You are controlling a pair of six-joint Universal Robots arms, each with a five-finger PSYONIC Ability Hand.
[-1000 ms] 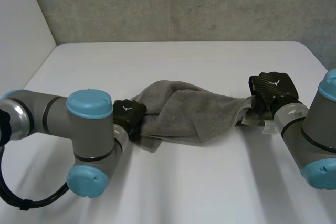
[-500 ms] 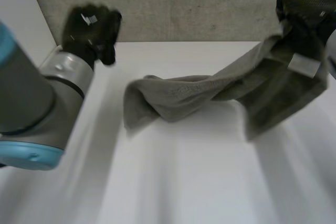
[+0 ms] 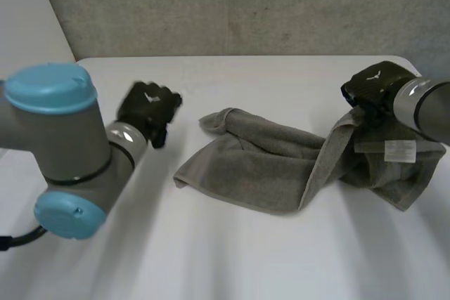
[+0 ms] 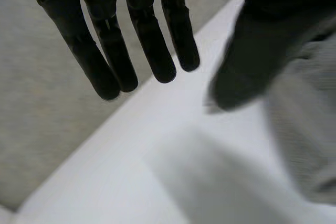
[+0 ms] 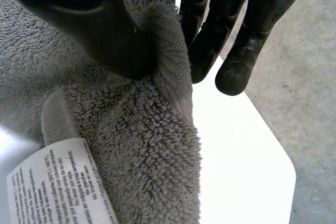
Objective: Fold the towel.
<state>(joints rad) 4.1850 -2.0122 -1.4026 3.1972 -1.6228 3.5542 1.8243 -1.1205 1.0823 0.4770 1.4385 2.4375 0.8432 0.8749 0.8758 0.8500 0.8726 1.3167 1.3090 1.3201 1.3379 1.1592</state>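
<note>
My right hand (image 3: 375, 90), at frame right, pinches the towel (image 3: 260, 166) by its right end. The towel lies centre-right on the table (image 3: 232, 258), long axis left-right. My left hand (image 3: 146, 109), fingers straight and empty, is nearer the free left end.

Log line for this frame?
task: fold towel | left robot hand: open, off towel | right robot hand: pinching towel end by label | towel: rumpled on table
</note>
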